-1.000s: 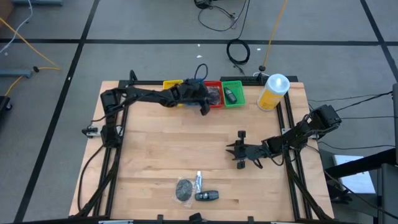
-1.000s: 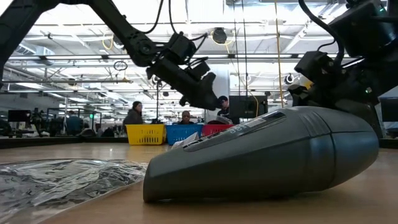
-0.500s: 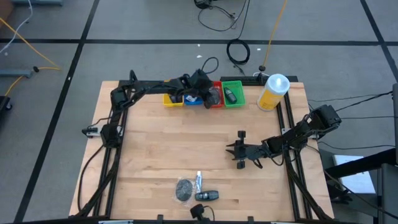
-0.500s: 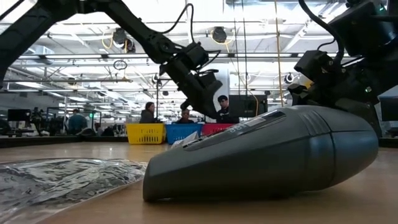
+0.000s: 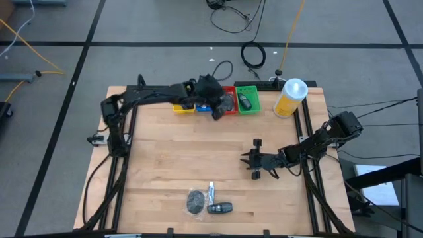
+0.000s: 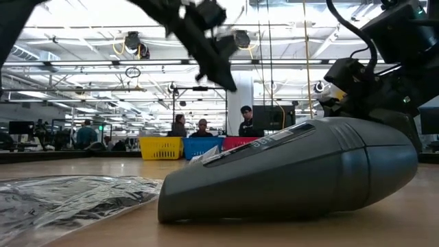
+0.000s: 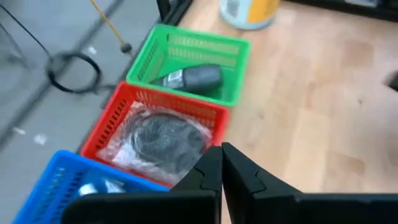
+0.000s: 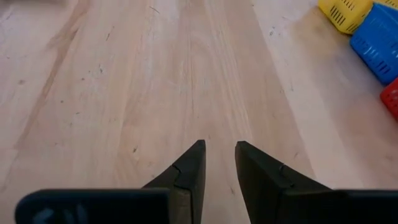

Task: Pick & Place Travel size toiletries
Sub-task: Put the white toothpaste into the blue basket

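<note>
Three toiletries lie loose at the near edge of the worktop (image 5: 165, 165): a grey disc (image 5: 195, 201), a small tube (image 5: 211, 192) just beside it, and a dark mini bottle (image 5: 220, 207) touching or nearly touching the tube. Others are already binned along the far edge: a wrapped dark disc (image 7: 163, 133) in the red tray (image 7: 121, 112), a dark bottle (image 7: 193, 79) in the green tray (image 7: 186, 43), something pale in the blue tray (image 7: 59, 180), too blurred to name. The yellow tray (image 5: 180, 106) is mostly hidden by the arm. The left pincer (image 7: 222, 168) hangs above the red tray's near edge, fingers pressed together and holding nothing. The right pincer (image 8: 217, 165) waits low over bare worktop right of centre, fingers a narrow gap apart, empty. The big yellow bottle (image 5: 289, 97) stands to the right of the green tray. Judged step: between a drop at the trays and the next pick, roughly halfway or better. The next move calls for one arm to travel to the near-edge cluster, spread its fingers, and take one item without nudging its close neighbours; the bottle at the cluster's outer side looks easiest.
</note>
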Robot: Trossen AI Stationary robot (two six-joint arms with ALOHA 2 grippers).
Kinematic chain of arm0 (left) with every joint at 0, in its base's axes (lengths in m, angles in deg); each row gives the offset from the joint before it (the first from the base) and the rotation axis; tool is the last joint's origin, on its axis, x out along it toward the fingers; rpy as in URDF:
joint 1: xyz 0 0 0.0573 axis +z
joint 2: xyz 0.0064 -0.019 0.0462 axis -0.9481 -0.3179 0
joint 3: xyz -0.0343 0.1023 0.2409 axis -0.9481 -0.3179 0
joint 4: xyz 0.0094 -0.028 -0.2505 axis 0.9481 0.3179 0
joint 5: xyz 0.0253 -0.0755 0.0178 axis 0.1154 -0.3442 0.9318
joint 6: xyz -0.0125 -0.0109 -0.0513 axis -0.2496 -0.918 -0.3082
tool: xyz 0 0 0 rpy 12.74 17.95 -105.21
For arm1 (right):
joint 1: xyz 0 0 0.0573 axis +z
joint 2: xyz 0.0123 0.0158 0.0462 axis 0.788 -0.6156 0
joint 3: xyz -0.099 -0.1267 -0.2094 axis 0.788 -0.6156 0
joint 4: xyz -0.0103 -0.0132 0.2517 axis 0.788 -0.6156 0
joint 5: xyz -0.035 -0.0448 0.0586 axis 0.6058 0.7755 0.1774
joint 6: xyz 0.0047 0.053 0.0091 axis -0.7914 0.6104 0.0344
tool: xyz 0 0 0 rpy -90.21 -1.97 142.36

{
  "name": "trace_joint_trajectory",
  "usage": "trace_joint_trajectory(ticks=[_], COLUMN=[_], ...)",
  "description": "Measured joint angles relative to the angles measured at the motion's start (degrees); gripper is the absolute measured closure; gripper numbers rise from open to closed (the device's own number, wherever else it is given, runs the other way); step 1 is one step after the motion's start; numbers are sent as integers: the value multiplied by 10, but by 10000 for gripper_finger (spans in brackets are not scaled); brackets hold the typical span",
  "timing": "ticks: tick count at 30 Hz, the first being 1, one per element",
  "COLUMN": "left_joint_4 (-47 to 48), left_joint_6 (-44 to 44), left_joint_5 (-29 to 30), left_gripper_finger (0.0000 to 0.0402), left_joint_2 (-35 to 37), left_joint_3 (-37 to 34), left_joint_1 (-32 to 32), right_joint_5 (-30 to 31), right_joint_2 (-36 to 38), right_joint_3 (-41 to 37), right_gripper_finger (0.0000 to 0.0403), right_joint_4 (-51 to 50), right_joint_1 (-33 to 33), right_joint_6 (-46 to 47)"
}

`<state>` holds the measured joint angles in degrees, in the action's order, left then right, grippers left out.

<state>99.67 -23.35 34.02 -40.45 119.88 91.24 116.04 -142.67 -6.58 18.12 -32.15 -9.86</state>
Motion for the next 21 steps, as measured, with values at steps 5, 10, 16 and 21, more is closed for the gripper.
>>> trace_joint_trajectory(ticks=[5, 10, 16, 21], left_joint_4=[17, -6, -140, -250], left_joint_6=[8, -33, -113, -145], left_joint_5=[106, 180, 218, 225], left_gripper_finger=[400, 400, 393, 400], left_joint_2=[54, 90, 125, 129], left_joint_3=[-14, -88, -227, -308], left_joint_1=[-112, -223, -345, -423], right_joint_5=[-40, -60, -86, -134], right_joint_2=[0, 0, 0, 0], right_joint_3=[0, 0, 0, 0], right_gripper_finger=[326, 326, 326, 325], right_joint_4=[9, 37, 68, 104], right_joint_1=[0, 0, 0, 1], right_joint_6=[12, 20, 24, 35])
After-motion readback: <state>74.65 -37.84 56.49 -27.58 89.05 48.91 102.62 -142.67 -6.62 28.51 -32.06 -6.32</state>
